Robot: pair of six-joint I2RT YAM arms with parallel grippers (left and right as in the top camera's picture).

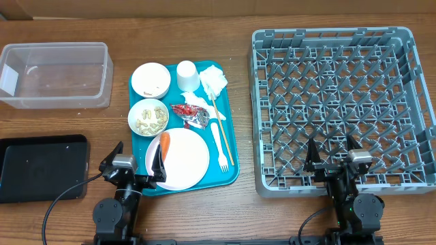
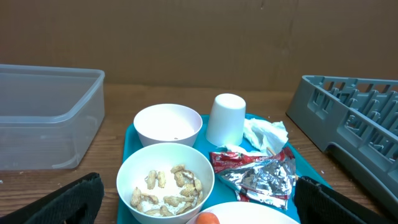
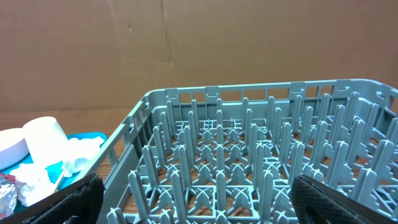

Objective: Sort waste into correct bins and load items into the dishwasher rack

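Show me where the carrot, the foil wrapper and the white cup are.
carrot (image 1: 164, 145), overhead view, middle of its orange body.
foil wrapper (image 2: 255, 175), left wrist view, crumpled silver centre.
white cup (image 2: 226, 121), left wrist view, middle of its side wall.

Left wrist view: you see only the far rim of the plate (image 2: 249, 213) and the tip of the carrot (image 2: 207, 219); the lower edge cuts both. The clear tub (image 2: 43, 118) runs off the left edge, the rack (image 2: 348, 118) off the right. Overhead: the black tray (image 1: 41, 167) is cut at the left edge; what lies in the far bowl (image 1: 155, 70) is too small for you to tell.
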